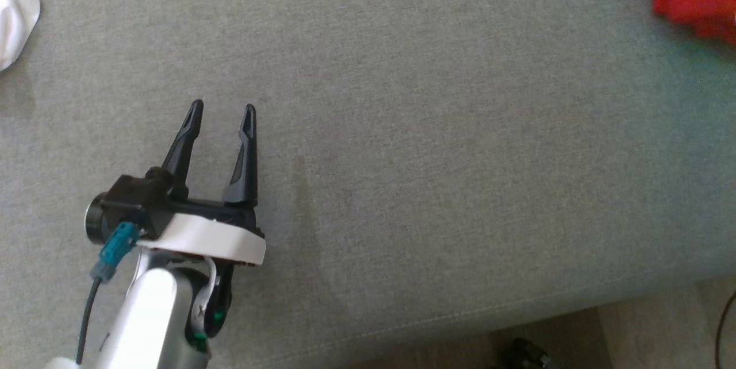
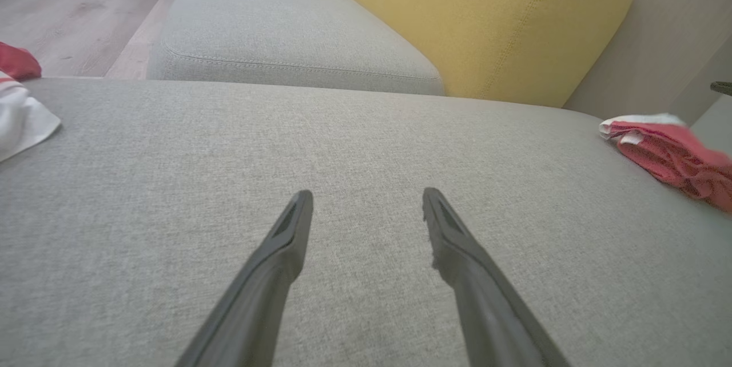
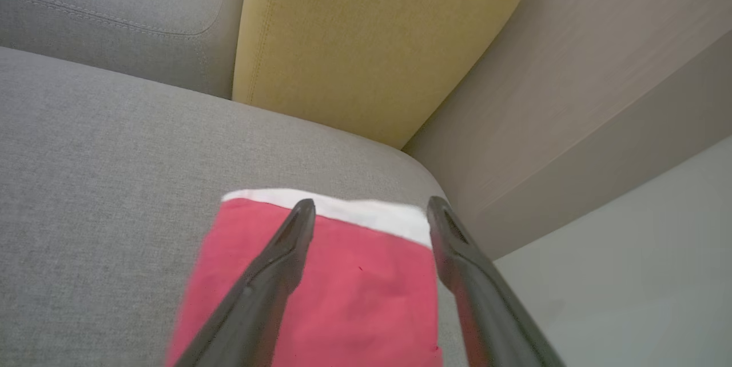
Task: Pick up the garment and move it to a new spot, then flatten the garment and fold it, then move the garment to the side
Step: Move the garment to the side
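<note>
At the right end of the grey sofa seat (image 1: pixel 431 156), close beside the yellow back cushion (image 3: pixel 372 41): the red garment (image 3: pixel 366 298), folded flat, with a white strip along its far edge. Right over it, the right claw (image 3: pixel 372 203), spread wide and gripping nothing, one finger across the red cloth, the other along the cloth's edge nearest the sofa's end. The fingers do not touch the cloth. In the head view, the same red cloth at the top right corner, blurred. Well apart from it, over bare grey fabric toward the seat's front edge, the left claw (image 1: pixel 223 106), likewise spread wide and empty, fingertips pointing toward the sofa's back. At the far left of the seat, a white cloth (image 1: pixel 14 24), partly cut off by the frame. Beyond the seat's front seam, a strip of wooden floor (image 1: pixel 632 334).
</note>
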{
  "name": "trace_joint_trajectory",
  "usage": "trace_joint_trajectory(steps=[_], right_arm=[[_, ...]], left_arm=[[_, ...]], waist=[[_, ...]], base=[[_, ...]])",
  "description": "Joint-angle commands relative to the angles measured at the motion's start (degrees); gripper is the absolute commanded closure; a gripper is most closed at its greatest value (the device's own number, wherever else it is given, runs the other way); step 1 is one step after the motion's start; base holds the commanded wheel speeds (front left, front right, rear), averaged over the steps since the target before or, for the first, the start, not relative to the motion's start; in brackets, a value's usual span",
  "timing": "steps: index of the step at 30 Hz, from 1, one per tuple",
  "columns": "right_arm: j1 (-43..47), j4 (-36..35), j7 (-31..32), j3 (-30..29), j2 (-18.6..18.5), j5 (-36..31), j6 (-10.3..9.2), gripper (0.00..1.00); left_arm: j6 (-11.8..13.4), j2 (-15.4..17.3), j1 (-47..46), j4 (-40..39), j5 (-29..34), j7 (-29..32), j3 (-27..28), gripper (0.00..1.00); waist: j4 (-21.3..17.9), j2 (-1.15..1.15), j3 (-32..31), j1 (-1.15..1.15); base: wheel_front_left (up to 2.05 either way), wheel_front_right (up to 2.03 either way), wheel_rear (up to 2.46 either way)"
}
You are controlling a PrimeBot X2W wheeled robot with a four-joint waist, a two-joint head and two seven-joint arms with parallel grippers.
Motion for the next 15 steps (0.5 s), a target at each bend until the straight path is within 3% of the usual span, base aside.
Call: trace_joint_trajectory(steps=[1, 9, 15], right_arm=[[-0.6, -2.05, -1.41, -0.78, 0.25, -1.26, -0.05, 0.0], [-0.58, -0.97, -5.64, -2.03, 3.42, -3.37, -0.05, 0.0], [0.03, 0.04, -9.63, -0.92, 6.99, -1.07, -0.05, 0.0]], left_arm=[[0.25, 0.84, -1.31, -1.94, -0.32, 0.14, 1.32, 0.0], [0.45, 0.59, -1.56, -1.05, -0.91, -0.58, 1.28, 0.0], [0.49, 0.14, -2.26, 0.64, -1.79, -1.47, 1.63, 0.0]], waist=[[0.34, 0.0, -0.07, 0.0], [1.56, 0.0, -1.74, 0.0], [2.67, 0.0, -4.9, 0.0]], base=[[0.0, 0.0, 0.0], [0.0, 0.0, 0.0], [0.0, 0.0, 0.0]])
